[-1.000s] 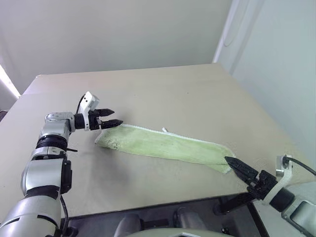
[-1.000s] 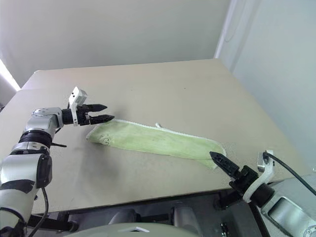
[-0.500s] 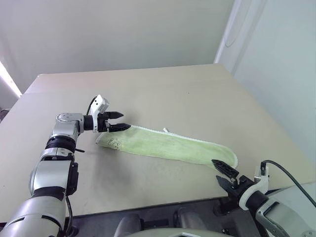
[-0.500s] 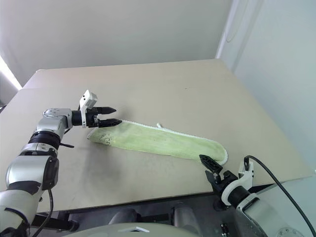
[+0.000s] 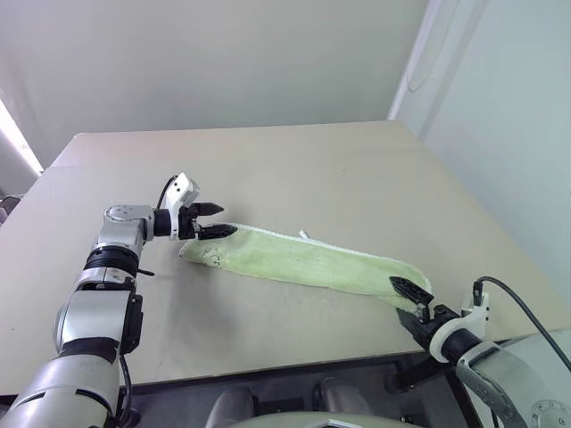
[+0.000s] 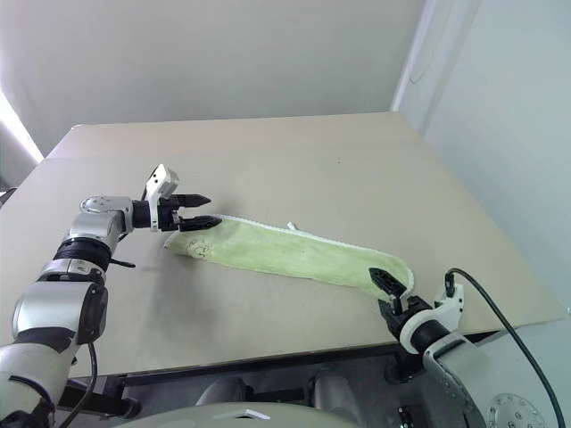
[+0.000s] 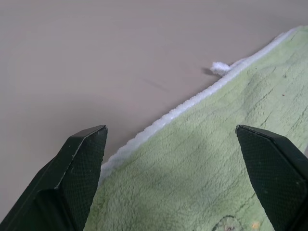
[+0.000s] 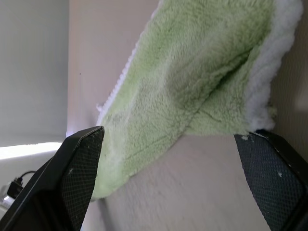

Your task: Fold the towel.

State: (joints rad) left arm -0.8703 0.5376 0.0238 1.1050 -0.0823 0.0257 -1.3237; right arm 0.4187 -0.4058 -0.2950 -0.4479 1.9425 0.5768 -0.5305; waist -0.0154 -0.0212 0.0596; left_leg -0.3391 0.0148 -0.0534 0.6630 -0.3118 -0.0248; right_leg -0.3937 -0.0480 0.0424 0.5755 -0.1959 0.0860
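The towel [image 5: 303, 266] is a lime-green fluffy strip with white edging, lying folded lengthwise across the table [image 5: 312, 169] from left to near right. A small white loop tag [image 5: 303, 235] sticks out of its far edge. My left gripper [image 5: 219, 220] is open, hovering right at the towel's left end, its fingers [image 7: 77, 173] straddling the white edging [image 7: 183, 108]. My right gripper [image 5: 406, 301] is open at the towel's right end by the table's front edge, and the folded end [image 8: 202, 82] lies between its fingers [image 8: 72, 178].
The beige table's front edge [image 5: 268, 357] runs just below the towel. A pale wall [image 5: 500, 134] stands close along the table's right side. A black cable [image 5: 522, 308] loops off my right wrist.
My right gripper has rolled and come down to the towel's right end. The left gripper has hardly moved. The towel lies as before.
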